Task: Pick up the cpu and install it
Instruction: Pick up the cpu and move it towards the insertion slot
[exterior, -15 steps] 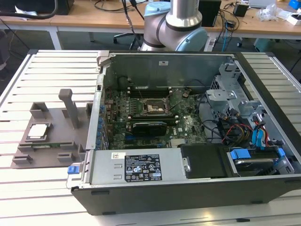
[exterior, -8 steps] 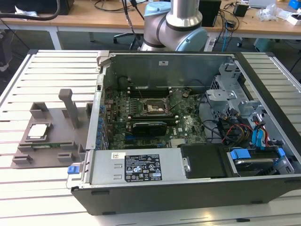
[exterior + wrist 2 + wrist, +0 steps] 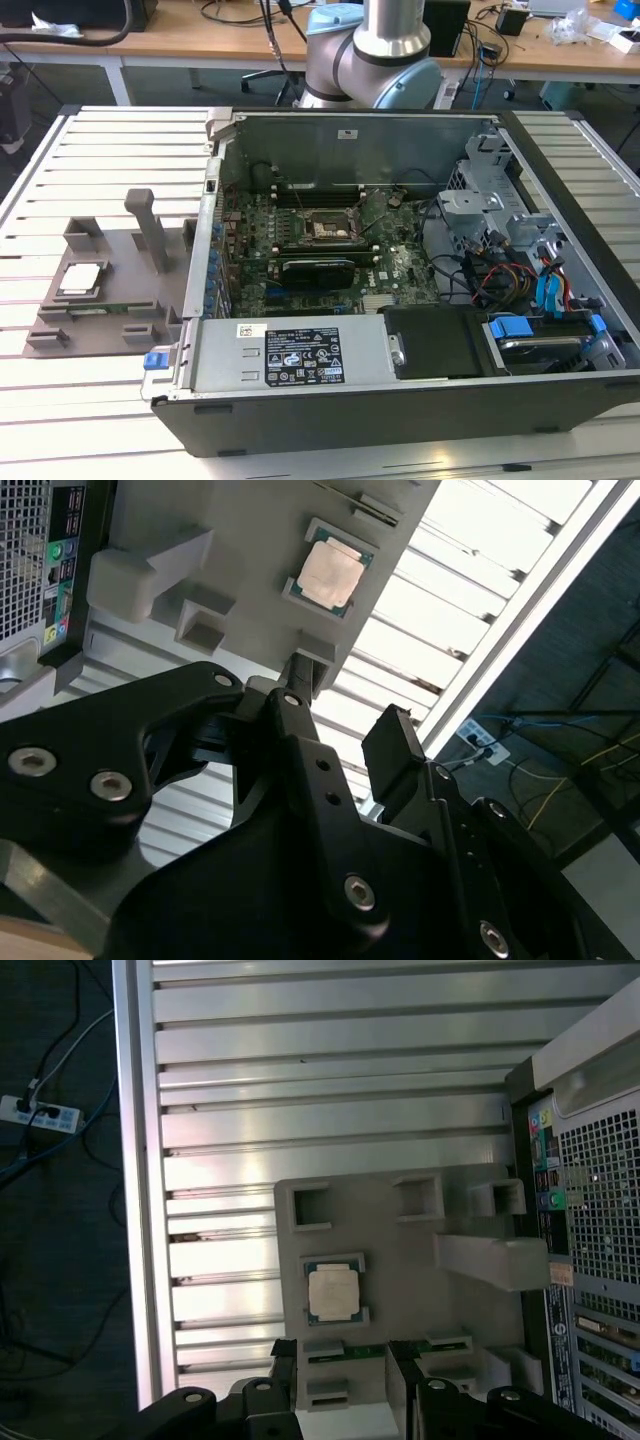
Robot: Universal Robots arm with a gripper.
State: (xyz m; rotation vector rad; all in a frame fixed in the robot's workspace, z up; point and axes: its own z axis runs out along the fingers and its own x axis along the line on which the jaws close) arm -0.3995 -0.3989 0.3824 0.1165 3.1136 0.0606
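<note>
"So, where do we stand with the cpu [image 3: 80, 278]?"

"We see it lying flat in a square pocket of the grey fixture [image 3: 112, 250]. The fixture rests on the slatted bench [image 3: 110, 140], at the exterior view's left of the open computer case [image 3: 400, 380]. In the first wrist view our tool [image 3: 340, 1385] hangs over that fixture with its fingers partly open and nothing between them. The chip is near it but not touching."

"How do we take it well?"

"We judge it best to square the fingers to two opposite edges of the chip, come straight down, and close gently on the rim rather than the shiny top. The pocket walls look close, so a tilted approach could catch on them."

"And the surface, the room?"

"We work on a pale, ribbed metal bench. Inside the case, the black socket [image 3: 325, 228] sits on the green board. Beyond the bench, wooden desks [image 3: 200, 45] carry cables, and a power strip [image 3: 40, 1115] lies on the dark floor."
</note>
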